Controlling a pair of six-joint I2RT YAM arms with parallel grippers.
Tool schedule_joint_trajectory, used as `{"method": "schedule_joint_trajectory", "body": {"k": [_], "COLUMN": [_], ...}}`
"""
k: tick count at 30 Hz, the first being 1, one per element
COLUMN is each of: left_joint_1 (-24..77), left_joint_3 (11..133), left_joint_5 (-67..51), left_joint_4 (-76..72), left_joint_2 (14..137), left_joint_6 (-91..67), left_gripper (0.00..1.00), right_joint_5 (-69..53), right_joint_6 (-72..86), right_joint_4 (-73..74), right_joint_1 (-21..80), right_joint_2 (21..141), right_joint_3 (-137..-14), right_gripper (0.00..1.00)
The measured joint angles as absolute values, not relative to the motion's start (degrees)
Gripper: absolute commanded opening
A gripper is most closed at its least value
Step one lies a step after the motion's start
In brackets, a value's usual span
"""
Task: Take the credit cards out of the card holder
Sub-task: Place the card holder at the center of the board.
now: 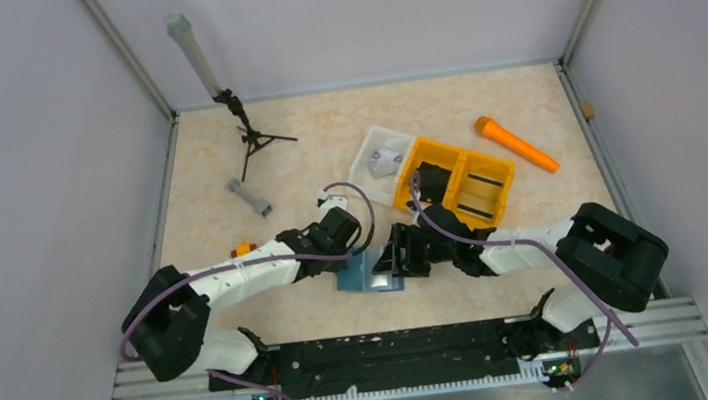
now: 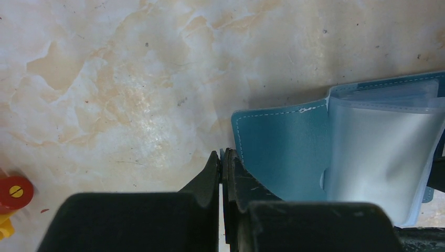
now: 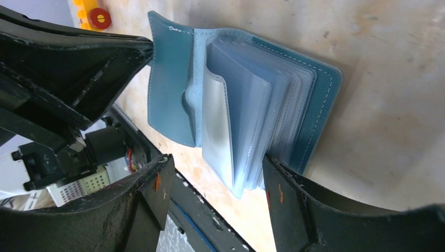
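The teal-blue card holder (image 1: 364,279) lies open on the table between both grippers. Its clear sleeves (image 3: 246,121) fan upward from the spine, and its cover flap (image 2: 278,152) lies flat. I cannot make out any credit cards in the sleeves, and none lie outside. My left gripper (image 2: 222,155) is shut, its tips down at the flap's left edge (image 3: 157,79). My right gripper (image 3: 216,157) is open around the near end of the sleeves. One of its fingers (image 3: 283,184) is beside the back cover and the other (image 3: 157,181) stands apart. Seen from above, the left gripper (image 1: 349,257) and right gripper (image 1: 392,261) meet over the holder.
A yellow divided bin (image 1: 453,181) and a white tray (image 1: 380,157) sit behind the right arm. An orange cylinder (image 1: 515,143) lies at the back right. A tripod with a grey tube (image 1: 242,132) and a grey piece (image 1: 249,197) are at the back left. A small orange-yellow toy (image 2: 13,197) lies near the left arm.
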State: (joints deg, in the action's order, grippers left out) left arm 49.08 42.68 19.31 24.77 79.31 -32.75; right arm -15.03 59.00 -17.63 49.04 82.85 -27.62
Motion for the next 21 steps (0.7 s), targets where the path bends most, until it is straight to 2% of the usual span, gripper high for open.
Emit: {"method": "schedule_joint_trajectory", "body": {"k": [11,21], "left_joint_1": [50.41,51.37], "left_joint_3": [43.53,44.27], "left_joint_5": [20.08,17.17], "left_joint_4": [25.78,25.54], "left_joint_2": [82.02,82.11], "left_joint_6": [-32.69,-32.88], "left_gripper": [0.00,0.00], "right_joint_5": [-18.59,-19.70], "right_joint_6": [61.14,61.58], "right_joint_4": [-24.62,-30.24], "right_joint_1": [49.50,50.17], "right_joint_2": [87.15,88.29], "right_joint_3": [-28.67,-32.71], "right_gripper": [0.63,0.57]}}
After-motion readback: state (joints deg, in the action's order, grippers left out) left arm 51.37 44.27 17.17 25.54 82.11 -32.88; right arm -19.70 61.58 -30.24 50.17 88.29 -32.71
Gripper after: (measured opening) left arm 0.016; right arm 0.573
